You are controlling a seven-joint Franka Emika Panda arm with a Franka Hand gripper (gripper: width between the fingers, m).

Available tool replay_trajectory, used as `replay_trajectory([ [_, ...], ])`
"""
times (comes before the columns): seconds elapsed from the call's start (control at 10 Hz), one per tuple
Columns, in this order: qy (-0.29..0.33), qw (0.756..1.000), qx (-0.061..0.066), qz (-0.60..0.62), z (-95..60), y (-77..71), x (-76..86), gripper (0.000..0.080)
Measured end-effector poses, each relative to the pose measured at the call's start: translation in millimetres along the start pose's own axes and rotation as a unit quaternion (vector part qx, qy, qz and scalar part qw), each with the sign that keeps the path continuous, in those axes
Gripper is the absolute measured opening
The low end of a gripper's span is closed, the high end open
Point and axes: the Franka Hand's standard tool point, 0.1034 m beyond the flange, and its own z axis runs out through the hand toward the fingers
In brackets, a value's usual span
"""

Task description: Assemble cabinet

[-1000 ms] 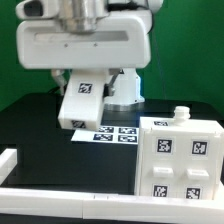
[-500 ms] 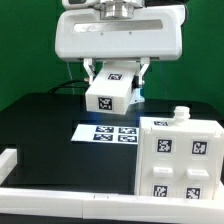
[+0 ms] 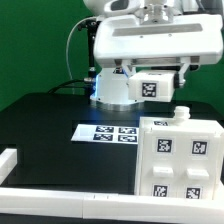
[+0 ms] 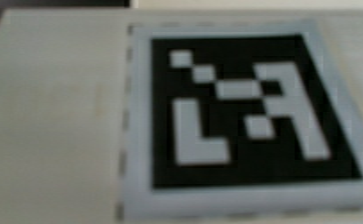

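cabinet below gripper, tagged block gripped

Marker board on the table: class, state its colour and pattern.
White, printed with square black-and-white tags; the marker board shows best in the exterior view.

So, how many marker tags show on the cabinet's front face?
4 on the cabinet, by the exterior view's sides: upper-left tag, upper-right tag, lower-left tag, lower-right tag. More may lie below the picture's edge.
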Motion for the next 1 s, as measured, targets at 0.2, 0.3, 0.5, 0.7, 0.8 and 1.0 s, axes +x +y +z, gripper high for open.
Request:
replay_trajectory([
  [0.2, -0.033, 0.999, -0.005, -0.006, 10.6, 1.2, -23.1, 0.0555],
  [0.3, -0.073, 0.997, -0.003, -0.015, 16.1, -3.5, -32.6, 0.0555],
  [0.5, -0.071, 0.997, 0.003, -0.021, 19.5, -26.3, -8.1, 0.0555],
  [0.7, -0.061, 0.998, 0.002, -0.026, 14.9, -34.5, 3.6, 0.0555],
  [0.8, -0.060, 0.998, 0.000, -0.023, 14.1, -29.0, 3.6, 0.0555],
  [1.0, -0.059, 0.998, -0.003, -0.026, 11.6, -21.9, 0.3, 0.0555],
])
